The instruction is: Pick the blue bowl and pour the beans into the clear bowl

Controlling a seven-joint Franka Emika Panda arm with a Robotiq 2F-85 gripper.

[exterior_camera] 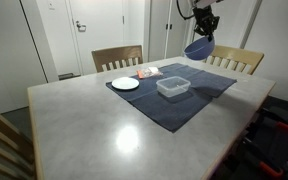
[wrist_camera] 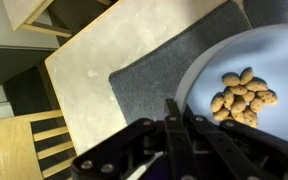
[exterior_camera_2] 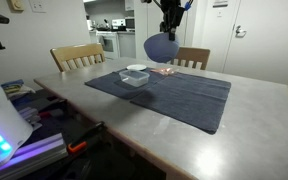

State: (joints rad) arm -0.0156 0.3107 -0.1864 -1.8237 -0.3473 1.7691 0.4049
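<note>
The pincer [exterior_camera: 204,34] is clenched on the rim of the blue bowl [exterior_camera: 199,48], holding it tilted in the air above the surface [exterior_camera: 84,130]. Beans [wrist_camera: 242,95] lie inside; the clear bowl [exterior_camera: 173,87] sits on the mat [exterior_camera: 189,108].

The clear bowl [exterior_camera: 173,87] sits on the mat [exterior_camera: 206,103].

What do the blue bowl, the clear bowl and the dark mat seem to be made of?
The blue bowl: probably plastic or glazed ceramic; smooth, opaque sides. The clear bowl: likely plastic; translucent, thin walls. The dark mat: cloth, matte, woven-looking texture in the wrist view.
</note>
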